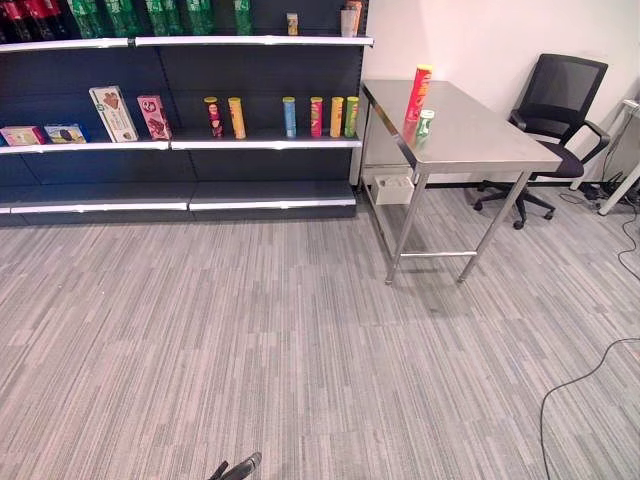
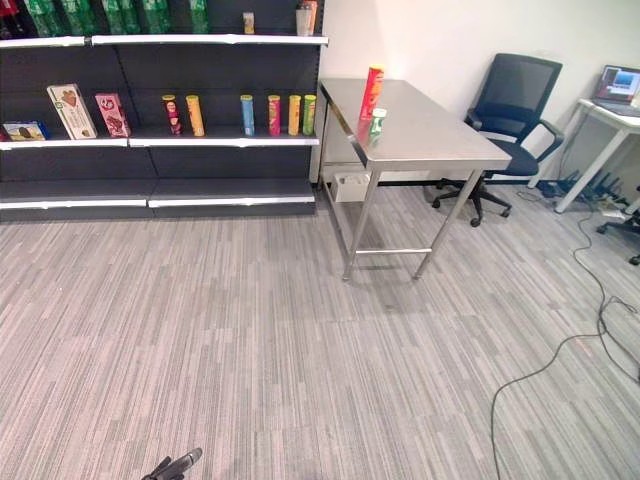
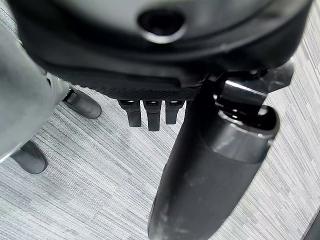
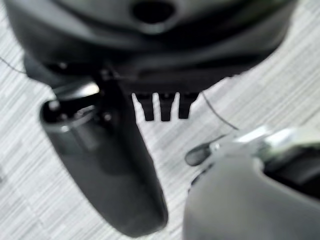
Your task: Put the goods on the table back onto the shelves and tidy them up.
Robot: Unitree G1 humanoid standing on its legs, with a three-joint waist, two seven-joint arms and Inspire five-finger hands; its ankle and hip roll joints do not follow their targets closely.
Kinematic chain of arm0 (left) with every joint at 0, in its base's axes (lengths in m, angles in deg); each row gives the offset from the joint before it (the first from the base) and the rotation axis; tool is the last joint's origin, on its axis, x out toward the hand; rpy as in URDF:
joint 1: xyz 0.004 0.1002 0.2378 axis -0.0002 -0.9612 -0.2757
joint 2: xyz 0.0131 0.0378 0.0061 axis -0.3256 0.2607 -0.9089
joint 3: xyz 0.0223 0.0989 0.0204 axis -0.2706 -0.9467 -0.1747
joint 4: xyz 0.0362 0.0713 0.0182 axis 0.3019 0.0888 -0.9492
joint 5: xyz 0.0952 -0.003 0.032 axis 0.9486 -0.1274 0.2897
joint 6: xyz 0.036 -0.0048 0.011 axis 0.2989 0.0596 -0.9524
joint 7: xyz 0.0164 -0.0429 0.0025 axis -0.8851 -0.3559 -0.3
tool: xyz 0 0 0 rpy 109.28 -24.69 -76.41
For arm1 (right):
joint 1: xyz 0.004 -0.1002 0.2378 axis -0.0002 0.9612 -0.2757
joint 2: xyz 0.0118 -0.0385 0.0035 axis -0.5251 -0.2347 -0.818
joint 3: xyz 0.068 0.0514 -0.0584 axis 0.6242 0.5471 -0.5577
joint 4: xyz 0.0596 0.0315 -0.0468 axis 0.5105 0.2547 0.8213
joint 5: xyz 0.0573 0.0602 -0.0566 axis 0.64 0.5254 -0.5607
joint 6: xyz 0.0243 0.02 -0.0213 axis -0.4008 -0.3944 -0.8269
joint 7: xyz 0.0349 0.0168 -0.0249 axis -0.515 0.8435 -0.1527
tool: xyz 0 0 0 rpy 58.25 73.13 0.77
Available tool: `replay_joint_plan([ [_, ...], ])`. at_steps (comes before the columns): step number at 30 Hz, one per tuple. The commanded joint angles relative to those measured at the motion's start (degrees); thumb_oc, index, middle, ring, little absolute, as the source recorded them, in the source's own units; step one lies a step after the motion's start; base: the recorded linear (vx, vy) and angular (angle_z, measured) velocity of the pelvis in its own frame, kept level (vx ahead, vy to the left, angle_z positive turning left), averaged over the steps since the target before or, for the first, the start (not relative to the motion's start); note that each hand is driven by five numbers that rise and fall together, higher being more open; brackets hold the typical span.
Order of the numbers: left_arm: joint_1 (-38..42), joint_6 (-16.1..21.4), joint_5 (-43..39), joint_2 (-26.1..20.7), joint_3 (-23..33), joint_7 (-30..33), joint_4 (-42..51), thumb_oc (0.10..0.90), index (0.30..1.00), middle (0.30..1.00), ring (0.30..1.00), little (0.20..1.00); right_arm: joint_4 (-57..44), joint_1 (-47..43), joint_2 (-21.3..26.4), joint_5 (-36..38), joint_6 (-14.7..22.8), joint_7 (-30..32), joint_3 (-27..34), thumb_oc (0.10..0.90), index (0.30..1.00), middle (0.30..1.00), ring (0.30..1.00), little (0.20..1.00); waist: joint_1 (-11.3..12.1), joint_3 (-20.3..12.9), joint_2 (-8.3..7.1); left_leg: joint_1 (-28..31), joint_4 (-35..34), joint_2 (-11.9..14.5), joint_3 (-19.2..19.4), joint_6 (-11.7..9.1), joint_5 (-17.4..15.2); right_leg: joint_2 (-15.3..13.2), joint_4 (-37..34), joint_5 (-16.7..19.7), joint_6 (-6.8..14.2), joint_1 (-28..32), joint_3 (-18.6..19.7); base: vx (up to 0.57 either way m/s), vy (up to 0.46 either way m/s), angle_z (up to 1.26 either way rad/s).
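A tall red can and a small green-capped bottle stand near the left edge of the steel table, far ahead on the right. Left of the table is the dark shelf unit; its middle shelf carries a row of coloured cans and boxes. My left hand hangs over the carpet with straight fingers and holds nothing; its fingertips peek in low in the left eye view. My right hand hangs the same way, open and empty.
Green bottles line the top shelf. A black office chair stands right of the table, and a white desk with a laptop beyond it. A white box sits under the table. Wide grey carpet lies between me and the shelves.
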Motion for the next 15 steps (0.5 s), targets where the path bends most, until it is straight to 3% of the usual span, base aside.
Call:
replay_joint_plan([
  [1, 3.31, 1.54, 2.09, 1.25, -0.91, -1.82, -2.03, 0.800, 0.900, 0.900, 0.900, 0.900, 2.42, -3.84, -2.24, -2.22, 1.06, -0.47, -0.92, 0.800, 0.900, 0.900, 0.900, 0.900, -0.65, -1.31, -2.18, 1.19, -1.20, -0.74, 0.78, -0.51, -0.74, -4.42, 0.05, 2.89, 5.53, 0.43, -1.50, 0.00, 0.000, 0.00],
  [10, 2.99, 1.28, 2.90, 0.91, -1.64, -2.21, -1.70, 0.800, 0.900, 0.900, 0.900, 0.900, 1.04, -4.19, -1.77, -5.01, 0.91, -0.45, -2.22, 0.800, 0.900, 0.900, 0.900, 0.900, -0.39, -0.58, -2.46, 1.23, -0.56, -0.55, 0.69, -0.57, -0.75, -4.20, 0.50, 2.32, 5.18, 0.52, -1.74, 0.01, -0.010, 0.01],
  [12, 3.33, 1.36, 2.18, 0.63, -1.67, -2.23, -1.39, 0.800, 0.900, 0.900, 0.900, 0.900, 0.49, -4.65, -1.34, -6.00, 1.10, -0.33, -2.63, 0.800, 0.900, 0.900, 0.900, 0.900, -0.11, 0.91, -3.14, -1.90, 4.79, -0.28, 0.71, -0.84, -1.60, -4.54, 1.08, 2.05, 4.82, 0.14, -1.94, -0.06, -0.063, 0.03],
  [14, 4.22, 1.69, 1.23, 0.41, -2.21, -2.03, -0.53, 0.800, 0.900, 0.900, 0.900, 0.900, -0.18, -5.26, -0.83, -6.68, 1.40, 0.08, -2.75, 0.800, 0.900, 0.900, 0.900, 0.900, 0.20, 2.96, -3.89, -8.46, 15.03, 0.87, 0.74, -2.45, -1.46, -5.05, 1.99, 1.61, 4.06, -0.63, -2.75, -0.12, -0.063, 0.15],
  [15, 4.22, 1.69, 1.23, 0.41, -2.20, -2.03, -0.53, 0.800, 0.900, 0.900, 0.900, 0.900, -0.18, -5.26, -0.83, -6.68, 1.40, 0.08, -2.75, 0.800, 0.900, 0.900, 0.900, 0.900, 0.14, 2.87, -3.86, -8.67, 15.22, 0.92, 0.68, -2.46, -1.55, -5.02, 2.01, 1.61, 4.05, -0.74, -2.80, -0.08, -0.050, 0.22],
])
